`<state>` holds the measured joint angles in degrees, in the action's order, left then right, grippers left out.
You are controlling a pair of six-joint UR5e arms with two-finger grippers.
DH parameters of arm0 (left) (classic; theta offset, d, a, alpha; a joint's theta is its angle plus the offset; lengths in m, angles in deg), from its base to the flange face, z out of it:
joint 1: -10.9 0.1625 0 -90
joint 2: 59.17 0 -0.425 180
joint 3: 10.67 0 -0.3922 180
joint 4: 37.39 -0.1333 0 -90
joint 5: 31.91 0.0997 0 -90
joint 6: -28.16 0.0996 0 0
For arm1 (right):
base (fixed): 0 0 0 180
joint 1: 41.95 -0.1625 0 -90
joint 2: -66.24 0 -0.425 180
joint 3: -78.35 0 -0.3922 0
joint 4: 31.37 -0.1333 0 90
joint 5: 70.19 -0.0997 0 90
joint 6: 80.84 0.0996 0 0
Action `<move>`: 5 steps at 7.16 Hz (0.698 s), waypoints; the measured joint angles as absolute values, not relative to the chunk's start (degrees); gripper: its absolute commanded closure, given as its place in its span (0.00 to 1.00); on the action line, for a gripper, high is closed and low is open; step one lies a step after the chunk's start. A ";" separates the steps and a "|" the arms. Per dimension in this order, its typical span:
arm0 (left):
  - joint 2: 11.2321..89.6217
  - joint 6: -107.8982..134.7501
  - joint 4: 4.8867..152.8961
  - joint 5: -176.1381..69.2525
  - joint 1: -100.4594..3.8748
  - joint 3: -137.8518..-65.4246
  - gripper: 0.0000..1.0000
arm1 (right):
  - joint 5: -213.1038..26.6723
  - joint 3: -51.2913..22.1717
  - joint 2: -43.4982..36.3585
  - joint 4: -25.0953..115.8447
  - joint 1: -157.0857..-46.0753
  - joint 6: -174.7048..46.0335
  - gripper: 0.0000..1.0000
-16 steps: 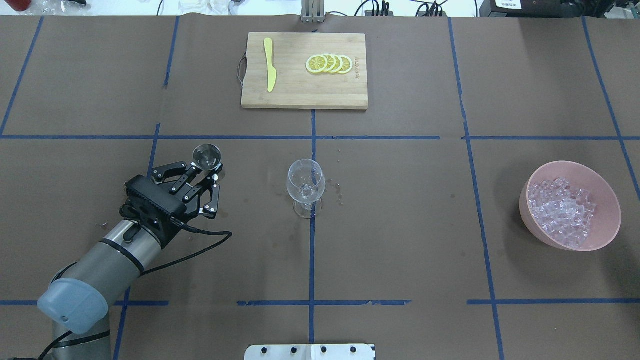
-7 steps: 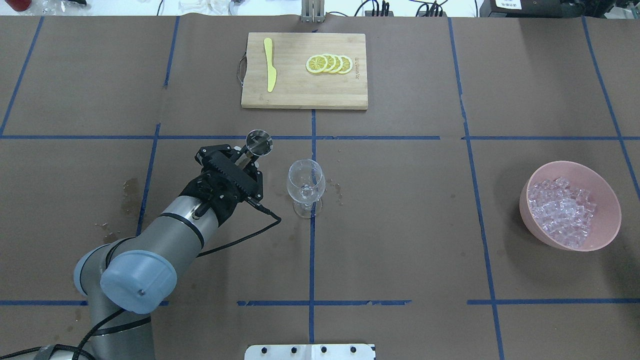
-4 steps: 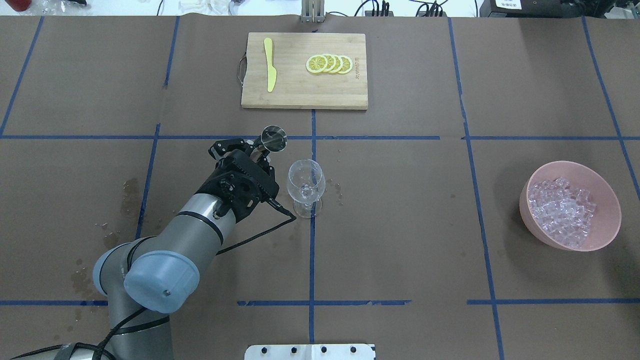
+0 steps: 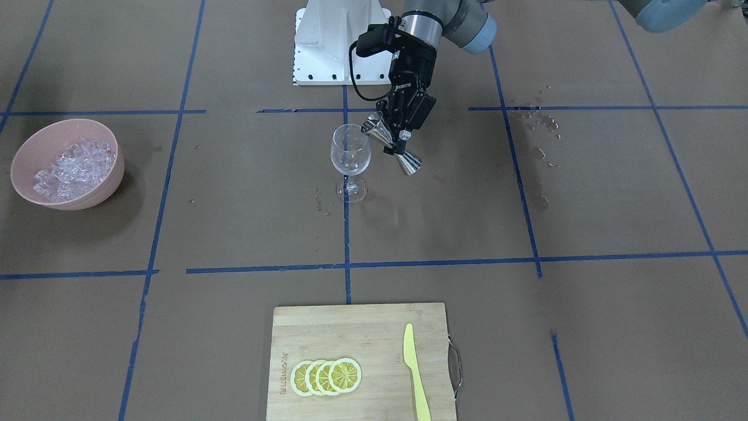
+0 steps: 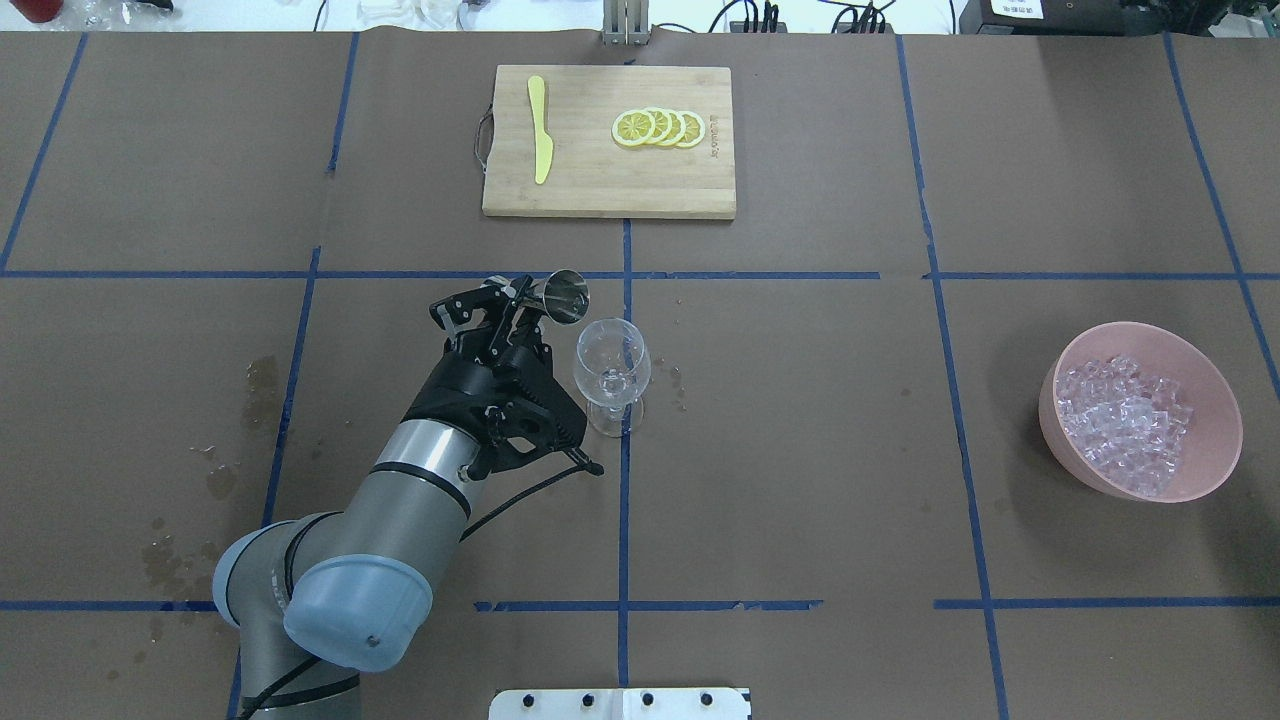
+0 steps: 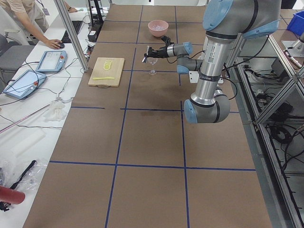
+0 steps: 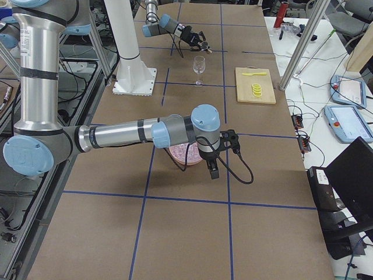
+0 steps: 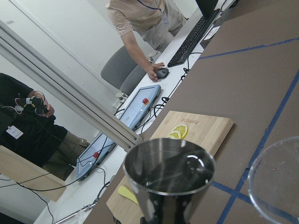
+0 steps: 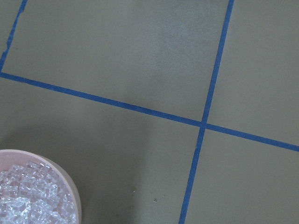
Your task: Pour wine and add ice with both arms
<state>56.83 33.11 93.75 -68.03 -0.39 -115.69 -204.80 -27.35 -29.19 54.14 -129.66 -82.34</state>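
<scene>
Steel double-cone jigger (image 4: 392, 145), clamped in the left tool (image 4: 402, 134), should be centred over the rim of the clear stemmed glass (image 4: 350, 153), upper centre, before tipping. The right tool (image 7: 211, 170) is open and empty.

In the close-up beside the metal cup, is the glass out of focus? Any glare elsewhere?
Left wrist view: the wine glass sits at the frame's edge, blurred, while the metal cup is sharp with bright reflections inside. Overhead view: the strip beyond the table is washed out white.

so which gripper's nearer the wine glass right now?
Left. The left gripper holds the jigger tilted right beside the wine glass; the right gripper hovers far off by the pink bowl.
</scene>
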 measured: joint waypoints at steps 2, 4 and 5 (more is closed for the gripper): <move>57.27 41.14 93.80 -65.31 0.65 -115.33 1.00 | -204.86 -27.31 -29.21 54.20 -129.66 -82.33 0.00; 58.04 50.55 93.83 -63.81 0.84 -115.16 1.00 | -204.92 -27.24 -29.21 54.23 -129.66 -82.27 0.00; 58.45 55.80 93.83 -62.82 0.87 -115.18 1.00 | -204.93 -27.22 -29.21 54.23 -129.66 -82.25 0.00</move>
<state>58.45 55.80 93.83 -62.82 0.87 -115.18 -204.93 -27.22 -29.21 54.23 -129.66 -82.25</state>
